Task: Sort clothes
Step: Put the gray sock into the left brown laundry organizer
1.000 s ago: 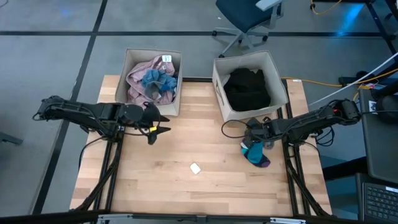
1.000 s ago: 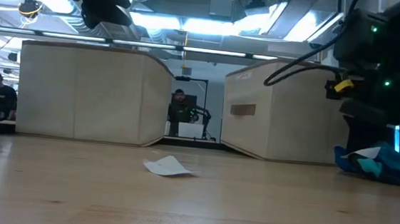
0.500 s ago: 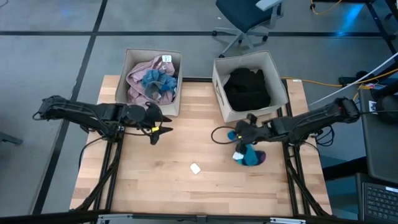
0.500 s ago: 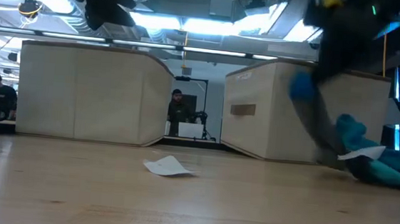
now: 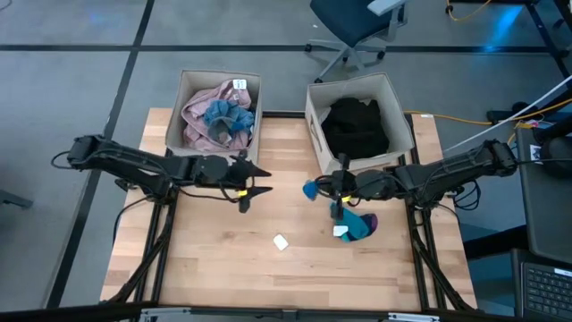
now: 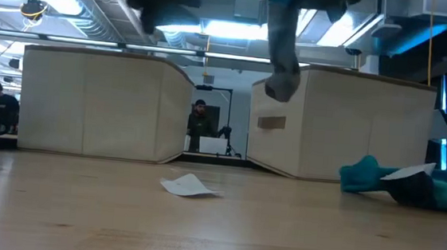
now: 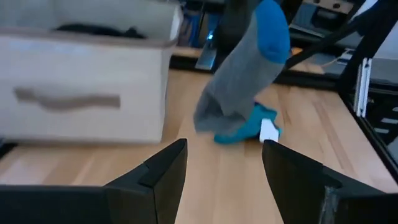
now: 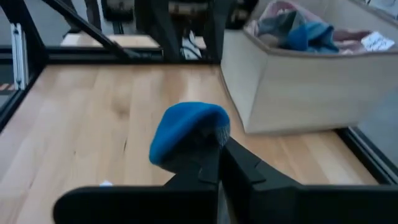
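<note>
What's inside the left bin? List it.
The left bin holds a pink garment with a blue-grey garment bunched on top and a white tag at its rim. Anything beneath them is covered.

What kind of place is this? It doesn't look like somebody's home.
Probably a robotics lab or workshop. Bare ducts and strip lights run overhead, a person sits at a desk in the background, and cables trail over grey floor around the wooden table, where two arms sort clothes into fabric bins.

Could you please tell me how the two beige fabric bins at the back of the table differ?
The left beige fabric bin holds pink and blue garments; the right beige fabric bin holds only black clothes. The left one sits square to the table, the right one slightly rotated. Both are open-topped.
</note>
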Motion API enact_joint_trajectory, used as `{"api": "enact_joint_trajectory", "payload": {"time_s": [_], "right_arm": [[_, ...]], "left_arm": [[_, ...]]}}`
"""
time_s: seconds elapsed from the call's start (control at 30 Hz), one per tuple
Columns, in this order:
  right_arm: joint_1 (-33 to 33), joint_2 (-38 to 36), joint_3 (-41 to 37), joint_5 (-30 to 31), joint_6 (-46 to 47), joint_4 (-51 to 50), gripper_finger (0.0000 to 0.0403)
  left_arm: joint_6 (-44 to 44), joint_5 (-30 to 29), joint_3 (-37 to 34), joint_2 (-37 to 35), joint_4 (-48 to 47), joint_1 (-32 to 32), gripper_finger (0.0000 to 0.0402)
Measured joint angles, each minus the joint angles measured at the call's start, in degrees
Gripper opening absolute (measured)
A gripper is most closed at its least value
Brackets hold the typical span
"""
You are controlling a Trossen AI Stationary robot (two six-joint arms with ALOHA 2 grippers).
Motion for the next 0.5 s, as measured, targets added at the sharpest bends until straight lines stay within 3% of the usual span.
{"api": "enact_joint_trajectory", "payload": {"time_s": [0.27,0.5], "right_arm": [[0.00,4.66,-0.02,-1.46,-4.29,8.48,0.0004],[0.00,9.64,0.00,-2.85,-7.59,18.71,0.0007]], "left_arm": [[7.69,4.26,0.02,10.41,18.47,-0.03,0.0200],[8.42,7.06,0.02,16.42,26.41,-0.62,0.0200]]}}
